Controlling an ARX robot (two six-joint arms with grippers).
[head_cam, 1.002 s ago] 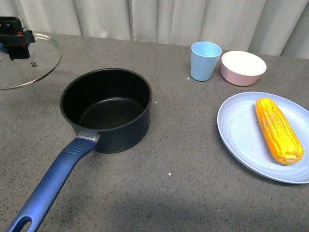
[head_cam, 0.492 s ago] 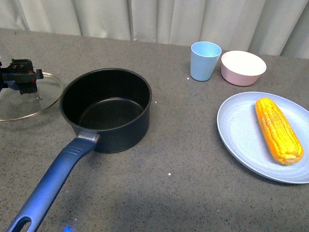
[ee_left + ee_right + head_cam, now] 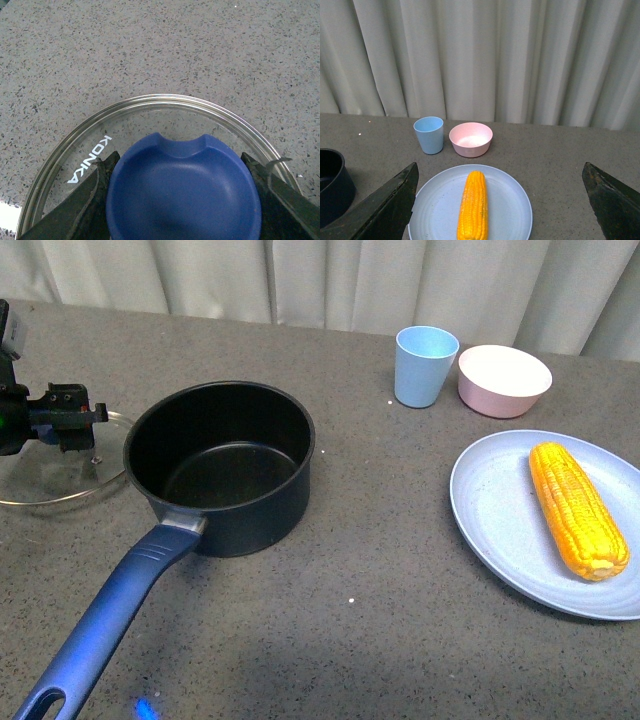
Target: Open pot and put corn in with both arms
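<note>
The dark navy pot (image 3: 222, 466) stands uncovered on the grey table, its long blue handle (image 3: 105, 620) pointing toward me. Left of it my left gripper (image 3: 62, 418) is shut on the blue knob (image 3: 182, 192) of the glass pot lid (image 3: 45, 480), which sits low at the table beside the pot. The yellow corn (image 3: 577, 507) lies on a light blue plate (image 3: 500, 510) at the right; the right wrist view shows the corn (image 3: 473, 205) ahead between the wide-open fingers (image 3: 385, 205) of my right gripper (image 3: 502, 210), well short of it. The pot's rim (image 3: 332, 185) shows there too.
A light blue cup (image 3: 425, 366) and a pink bowl (image 3: 504, 380) stand behind the plate, near pale curtains along the table's far edge. The glass lid's metal rim (image 3: 165, 99) hovers close over speckled grey tabletop.
My left gripper has carried the lid down and toward the pot, from high at the far left to low beside the pot's left wall. Pot, corn and plate have not moved.
</note>
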